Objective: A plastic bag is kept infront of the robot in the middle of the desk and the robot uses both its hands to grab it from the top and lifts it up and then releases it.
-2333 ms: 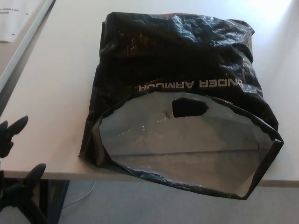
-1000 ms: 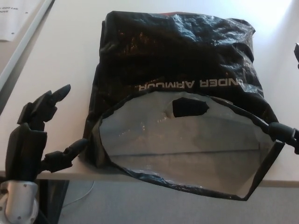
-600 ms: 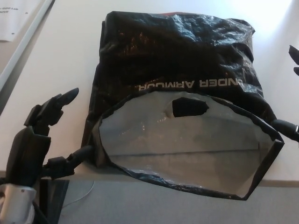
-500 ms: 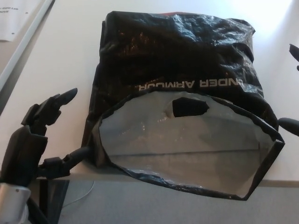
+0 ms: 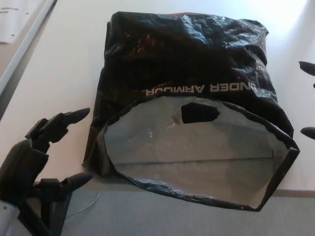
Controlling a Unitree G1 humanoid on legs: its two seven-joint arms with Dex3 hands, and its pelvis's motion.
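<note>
On the white worktop (image 5: 59,64) we see the black plastic bag (image 5: 187,59), mouth gaping near us; our left hand (image 5: 42,155) spreads its fingers beside it, right hand (image 5: 307,98) barely visible.

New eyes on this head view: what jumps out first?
The black plastic bag dominates the middle of the white desk, lying with its gaping mouth toward the robot and overhanging the near edge, grey lining and a cut-out handle hole showing, white lettering upside down. The left hand sits open at lower left beside the bag, not touching it. Only two fingertips of the right hand poke in at the right edge.
</note>
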